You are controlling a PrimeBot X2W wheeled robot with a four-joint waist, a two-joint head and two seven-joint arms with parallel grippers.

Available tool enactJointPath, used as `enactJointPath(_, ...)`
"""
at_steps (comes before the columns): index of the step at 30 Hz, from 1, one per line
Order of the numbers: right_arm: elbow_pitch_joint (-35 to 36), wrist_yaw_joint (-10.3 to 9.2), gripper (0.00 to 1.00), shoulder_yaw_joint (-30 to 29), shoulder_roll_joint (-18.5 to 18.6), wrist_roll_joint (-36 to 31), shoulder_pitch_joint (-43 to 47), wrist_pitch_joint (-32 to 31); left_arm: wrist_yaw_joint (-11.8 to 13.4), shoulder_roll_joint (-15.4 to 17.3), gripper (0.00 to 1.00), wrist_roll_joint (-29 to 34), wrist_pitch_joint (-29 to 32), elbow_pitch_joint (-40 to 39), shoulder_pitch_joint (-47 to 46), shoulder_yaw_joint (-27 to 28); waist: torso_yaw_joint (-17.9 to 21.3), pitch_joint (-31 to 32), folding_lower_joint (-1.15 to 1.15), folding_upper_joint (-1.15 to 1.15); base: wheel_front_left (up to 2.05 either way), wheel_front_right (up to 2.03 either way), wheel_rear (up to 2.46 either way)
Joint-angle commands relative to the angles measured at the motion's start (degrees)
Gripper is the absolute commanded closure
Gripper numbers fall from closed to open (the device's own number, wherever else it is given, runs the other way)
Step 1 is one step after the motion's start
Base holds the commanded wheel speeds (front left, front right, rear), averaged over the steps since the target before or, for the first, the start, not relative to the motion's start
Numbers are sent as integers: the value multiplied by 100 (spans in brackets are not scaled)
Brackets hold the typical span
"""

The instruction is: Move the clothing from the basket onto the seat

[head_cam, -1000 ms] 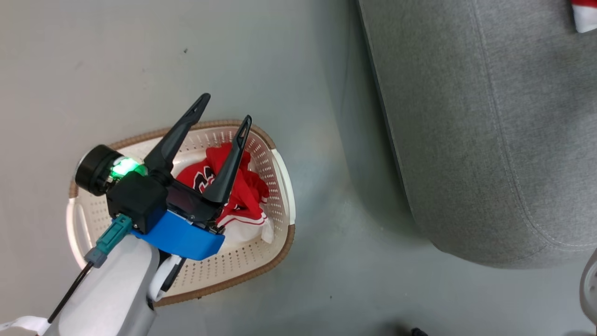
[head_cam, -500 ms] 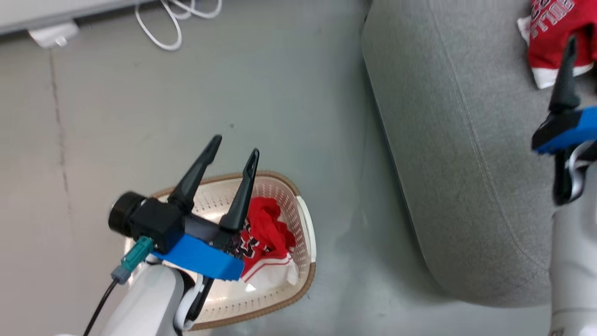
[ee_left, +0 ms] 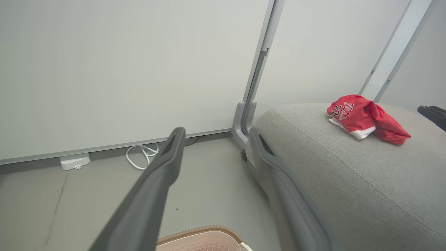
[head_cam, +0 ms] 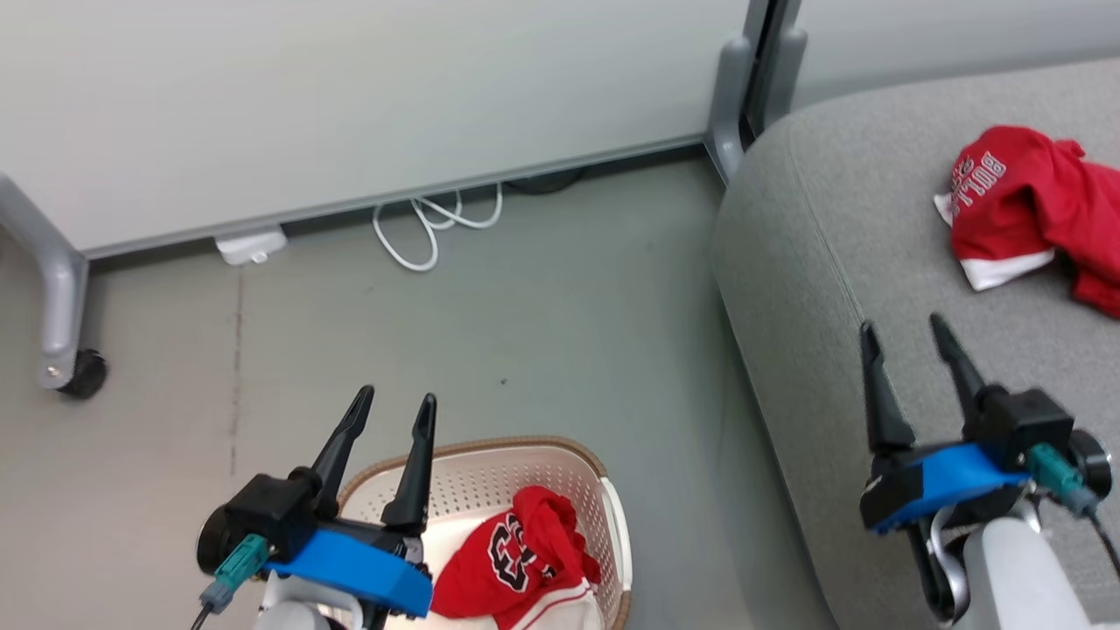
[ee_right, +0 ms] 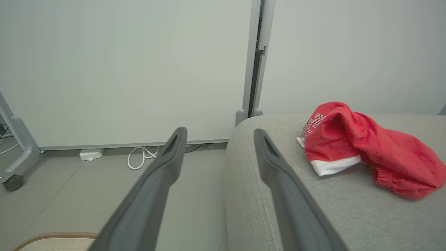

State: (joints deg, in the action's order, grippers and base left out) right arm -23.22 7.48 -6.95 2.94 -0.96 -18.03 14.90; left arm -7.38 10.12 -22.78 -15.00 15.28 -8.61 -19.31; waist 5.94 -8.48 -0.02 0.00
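A red garment with white trim lies crumpled in the cream basket on the floor at the bottom of the head view. My left gripper hovers open and empty at the basket's left side, fingers pointing toward the wall. Another red garment rests on the grey seat at the right. My right gripper is open and empty over the seat's front part, short of that garment. The left wrist view has the left gripper, the seat garment and the basket rim. From the right wrist, the right gripper and the garment are seen.
A pale panel wall stands behind the grey floor. A looped white cable and a white adapter lie at its foot. A metal leg with a castor is at the left and a grey post beside the seat.
The head camera has tilted up, bringing the wall and cable into view. The right gripper has come into view over the seat, back from the garment lying there. Both grippers stay open.
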Motion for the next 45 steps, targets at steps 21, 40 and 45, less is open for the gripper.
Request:
enactJointPath(21, 1176, 3, 0, 611, -2, 489, 1648, -461, -15, -20, 0, 34, -27, 600, 603, 1077, -753, 871, 2, 0, 0, 0, 0)
enactJointPath(40, 1323, 3, 0, 699, -2, 458, 1641, -608, -15, -93, 0, 265, -27, 413, 592, 1194, -731, 719, 2, 0, 0, 0, 0)
enactJointPath(45, 1396, 3, 0, 770, -3, 491, 1527, -622, -15, -65, 0, 246, -27, 459, 480, 1112, -644, 502, 2, 0, 0, 0, 0)
